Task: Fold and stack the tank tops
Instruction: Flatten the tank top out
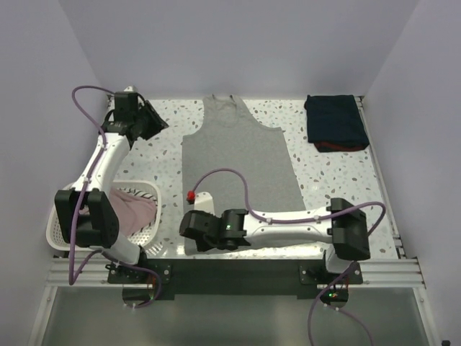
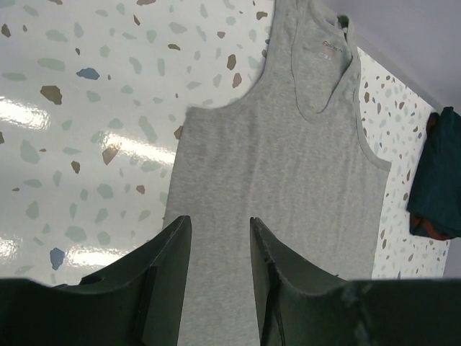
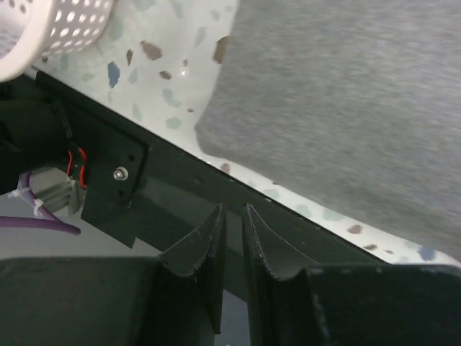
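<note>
A plain grey tank top (image 1: 238,162) lies spread flat in the middle of the table, neck to the back; it also shows in the left wrist view (image 2: 288,158) and the right wrist view (image 3: 346,94). A navy tank top with dark red trim (image 1: 336,123) lies folded at the back right and shows in the left wrist view (image 2: 438,180). A pale pinkish top (image 1: 133,207) lies crumpled in the basket. My left gripper (image 1: 155,120) (image 2: 220,220) is open and empty, above the table left of the grey top. My right gripper (image 1: 189,229) (image 3: 233,209) is shut and empty at the grey top's near-left corner.
A white slotted plastic basket (image 1: 153,193) stands at the near left of the table; its rim shows in the right wrist view (image 3: 65,29). The black front rail (image 3: 180,194) runs just below the grey top's hem. White walls close the back and sides.
</note>
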You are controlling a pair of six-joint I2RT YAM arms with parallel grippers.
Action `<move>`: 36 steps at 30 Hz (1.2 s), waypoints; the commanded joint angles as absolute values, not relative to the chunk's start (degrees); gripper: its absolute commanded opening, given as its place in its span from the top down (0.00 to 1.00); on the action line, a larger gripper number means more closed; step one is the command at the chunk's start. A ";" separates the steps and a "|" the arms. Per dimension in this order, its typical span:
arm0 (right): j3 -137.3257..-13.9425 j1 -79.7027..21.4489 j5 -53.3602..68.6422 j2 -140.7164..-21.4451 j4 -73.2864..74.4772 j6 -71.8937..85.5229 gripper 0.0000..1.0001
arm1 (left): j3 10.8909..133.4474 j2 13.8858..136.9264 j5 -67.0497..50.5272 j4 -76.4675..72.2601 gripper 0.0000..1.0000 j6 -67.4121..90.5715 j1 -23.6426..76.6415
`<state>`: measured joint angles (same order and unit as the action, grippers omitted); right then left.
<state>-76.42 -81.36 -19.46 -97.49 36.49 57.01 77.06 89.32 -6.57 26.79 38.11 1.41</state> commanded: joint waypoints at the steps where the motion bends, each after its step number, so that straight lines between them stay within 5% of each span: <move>1: -83.73 -83.58 -20.57 -104.03 34.80 56.96 0.84 | 78.58 90.88 -8.08 26.54 0.57 36.21 1.15; 36: -101.07 -85.78 -27.60 -124.89 46.14 56.34 0.81 | 75.06 91.85 -12.83 23.12 0.58 35.42 0.00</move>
